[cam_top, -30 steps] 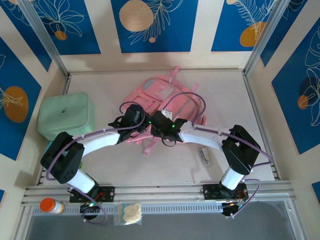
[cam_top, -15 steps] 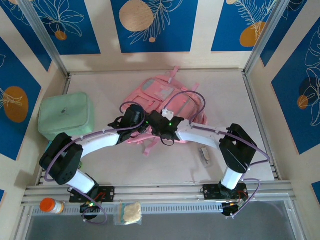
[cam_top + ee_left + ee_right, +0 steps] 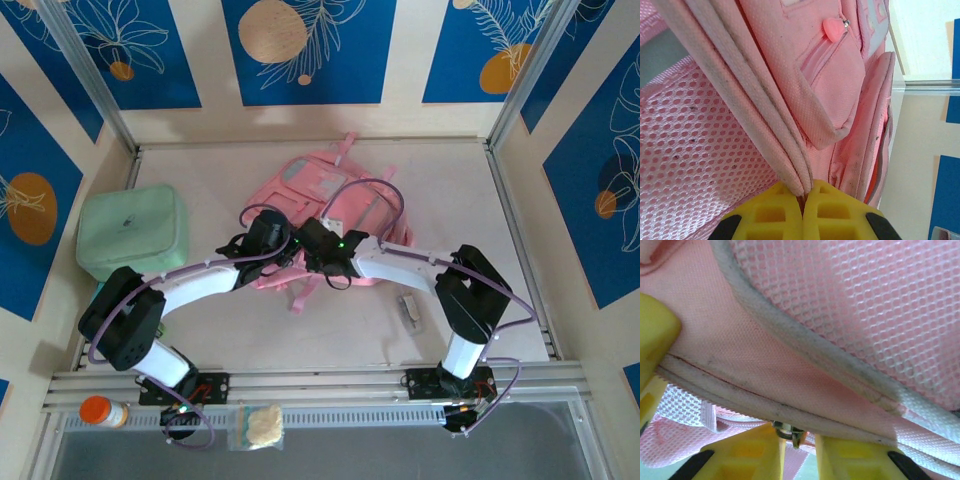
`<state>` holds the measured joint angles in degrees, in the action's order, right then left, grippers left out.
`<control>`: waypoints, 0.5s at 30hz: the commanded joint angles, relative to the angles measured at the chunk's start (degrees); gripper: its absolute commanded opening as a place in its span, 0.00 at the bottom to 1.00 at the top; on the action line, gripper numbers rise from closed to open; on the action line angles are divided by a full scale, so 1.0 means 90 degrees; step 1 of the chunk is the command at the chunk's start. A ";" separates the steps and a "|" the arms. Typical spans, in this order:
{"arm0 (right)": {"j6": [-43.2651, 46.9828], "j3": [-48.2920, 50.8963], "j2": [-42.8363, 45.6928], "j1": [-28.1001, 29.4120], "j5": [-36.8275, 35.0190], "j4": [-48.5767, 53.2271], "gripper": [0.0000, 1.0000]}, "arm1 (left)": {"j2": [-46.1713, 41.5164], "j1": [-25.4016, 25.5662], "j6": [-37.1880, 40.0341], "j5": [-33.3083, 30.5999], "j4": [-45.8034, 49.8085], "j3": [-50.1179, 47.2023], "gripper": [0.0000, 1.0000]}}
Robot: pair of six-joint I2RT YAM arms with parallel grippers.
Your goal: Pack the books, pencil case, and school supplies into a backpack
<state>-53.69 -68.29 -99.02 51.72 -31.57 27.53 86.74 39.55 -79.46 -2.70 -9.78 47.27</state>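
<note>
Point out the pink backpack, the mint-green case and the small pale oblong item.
pink backpack (image 3: pixel 310 183), top external view, on its upper front panel.
mint-green case (image 3: pixel 132 232), top external view, middle of its lid.
small pale oblong item (image 3: pixel 410 308), top external view, its middle.

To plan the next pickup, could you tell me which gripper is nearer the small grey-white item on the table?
Right. The right gripper is at the backpack, beyond and left of the grey-white item; the left gripper lies farther left.

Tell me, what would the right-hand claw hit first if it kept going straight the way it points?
The soft pink fabric backpack. Its grubby piped seam lies right across the path of the right gripper and seems to touch the fingertips, though depth is hard to judge this close.
</note>
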 commanded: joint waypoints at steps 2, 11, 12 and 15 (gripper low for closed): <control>0.0205 -0.0072 0.0044 -0.0193 -0.0659 0.0086 0.19 | -0.0448 0.0073 0.0149 0.0049 -0.0082 0.0090 0.00; 0.0939 0.0230 0.0398 -0.0200 -0.0720 -0.0163 0.03 | -0.0409 0.0054 0.0205 -0.0030 -0.0055 0.0110 0.00; 0.0956 0.0181 0.0402 -0.0184 -0.0760 -0.0039 0.01 | -0.0424 0.0041 0.0256 -0.0078 0.0016 0.0119 0.00; 0.0982 0.0269 0.0580 -0.0190 -0.0564 0.0268 0.00 | -0.0496 -0.0119 0.0424 -0.0174 0.0216 0.0075 0.00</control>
<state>-46.83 -66.28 -96.31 51.72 -32.75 26.83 86.00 39.35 -78.76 -3.09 -9.39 47.29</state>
